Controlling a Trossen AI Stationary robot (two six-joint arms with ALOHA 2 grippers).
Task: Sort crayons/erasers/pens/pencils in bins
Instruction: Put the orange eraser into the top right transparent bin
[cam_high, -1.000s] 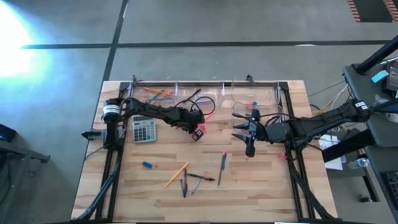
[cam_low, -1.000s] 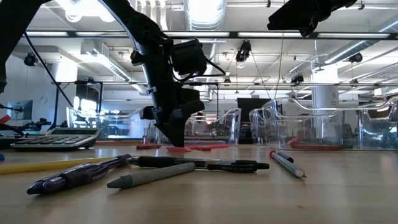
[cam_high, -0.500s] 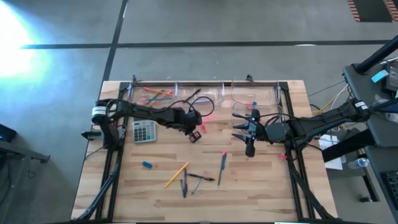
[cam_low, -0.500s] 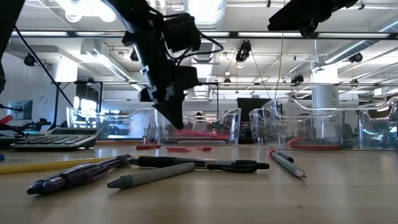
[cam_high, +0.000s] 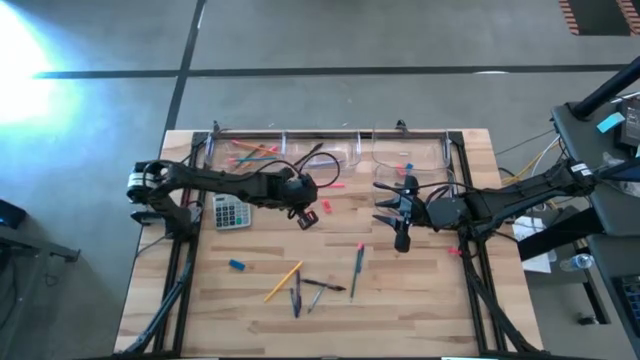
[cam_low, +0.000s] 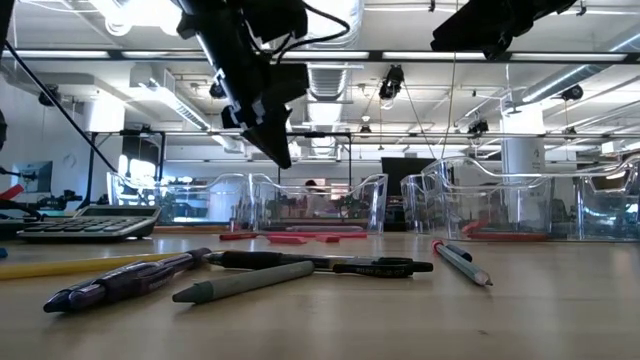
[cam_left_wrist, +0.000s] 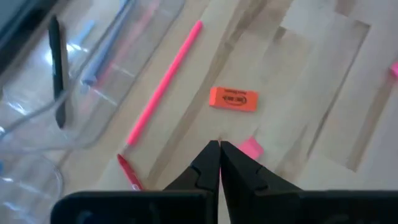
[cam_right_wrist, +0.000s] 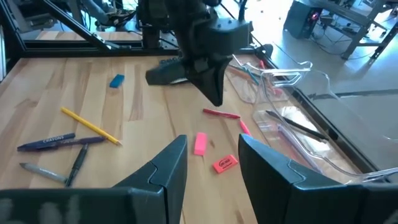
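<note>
Hovering my left gripper (cam_left_wrist: 219, 144) mid-frame, fingers pressed together and empty, above the pink eraser (cam_left_wrist: 250, 147). Next I'd spread them and descend. My right gripper (cam_high: 384, 207) waits right of centre, fingers parted, empty.

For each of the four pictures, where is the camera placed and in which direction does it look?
High view: above the table, looking straight down; both arms show.
Low view: at table-top height, looking level across; the left gripper hangs above.
Left wrist view: looks down past its shut fingers at the orange eraser.
Right wrist view: faces the left arm past its open fingers.
Both wrist views share that eraser and the pink eraser.
</note>
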